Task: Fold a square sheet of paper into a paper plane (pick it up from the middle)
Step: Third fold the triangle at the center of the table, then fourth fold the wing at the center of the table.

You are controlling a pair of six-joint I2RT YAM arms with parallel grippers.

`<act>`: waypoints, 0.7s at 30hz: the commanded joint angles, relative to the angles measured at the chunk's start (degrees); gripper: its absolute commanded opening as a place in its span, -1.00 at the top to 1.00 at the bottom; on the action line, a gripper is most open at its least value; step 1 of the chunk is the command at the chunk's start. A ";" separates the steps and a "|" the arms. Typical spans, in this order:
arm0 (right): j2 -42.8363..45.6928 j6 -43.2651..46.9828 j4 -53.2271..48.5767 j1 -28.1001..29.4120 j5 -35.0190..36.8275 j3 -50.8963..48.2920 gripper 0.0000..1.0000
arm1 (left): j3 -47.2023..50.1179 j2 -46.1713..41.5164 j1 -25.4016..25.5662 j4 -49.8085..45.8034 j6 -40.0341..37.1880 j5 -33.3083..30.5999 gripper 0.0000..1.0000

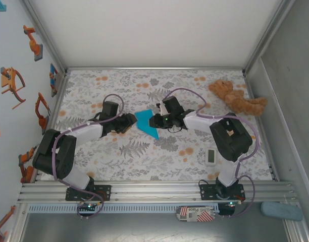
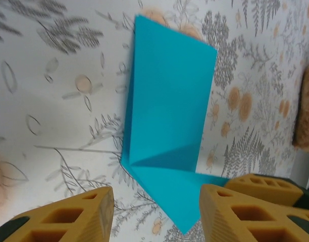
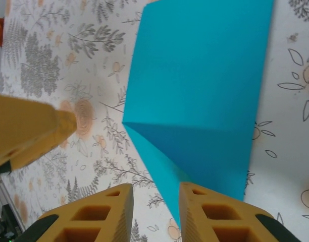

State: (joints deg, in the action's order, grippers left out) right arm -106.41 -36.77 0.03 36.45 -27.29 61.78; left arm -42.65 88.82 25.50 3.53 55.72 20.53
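The square sheet of paper [image 1: 147, 122], bright cyan-blue, lies mid-table folded into a pointed shape with a diagonal crease and a raised flap. My left gripper [image 1: 133, 122] is just left of it and my right gripper [image 1: 155, 121] just right. In the left wrist view the paper [image 2: 169, 101] points its tip between the widely parted fingers of the left gripper [image 2: 157, 214], which is open. In the right wrist view the paper [image 3: 205, 85] runs down to the right gripper [image 3: 155, 214], which is open by a narrow gap, and the paper's tip lies against the right finger [image 3: 220, 217].
A brown teddy bear [image 1: 238, 97] lies at the back right. A small white timer [image 1: 211, 156] sits near the right arm's base. The aluminium rail [image 1: 154, 189] runs along the near edge, and walls close in both sides. The flowered table cover [image 1: 144, 161] lies flat.
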 commanded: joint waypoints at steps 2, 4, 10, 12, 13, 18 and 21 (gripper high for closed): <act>-2.71 -1.24 0.12 -0.41 1.80 2.11 0.47 | 0.09 1.95 2.25 4.31 4.60 -0.50 0.01; -3.64 -1.28 -0.07 -0.58 1.80 2.48 0.50 | 0.28 3.88 2.94 6.53 6.35 0.32 0.01; -5.02 -1.28 -0.30 -1.27 2.26 2.29 0.55 | -0.05 8.40 3.98 11.20 9.71 1.57 0.09; -5.43 -1.32 -0.17 -1.50 1.92 2.16 0.57 | -0.40 8.90 4.04 11.37 9.75 1.61 0.13; -5.55 -1.32 -0.04 -1.60 1.80 2.02 0.58 | -0.61 9.26 3.99 11.22 9.75 1.62 0.15; -5.72 -1.40 0.45 -1.73 1.46 1.55 0.59 | -0.88 10.25 4.04 10.84 9.71 1.32 0.16; -5.76 -1.45 0.67 -1.89 1.22 1.33 0.60 | -1.11 10.94 4.01 11.59 9.67 1.96 0.17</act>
State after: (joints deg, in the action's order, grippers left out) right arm -111.55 -37.74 -0.12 34.94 -25.96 62.57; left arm -42.65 98.65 29.28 13.82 64.55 21.15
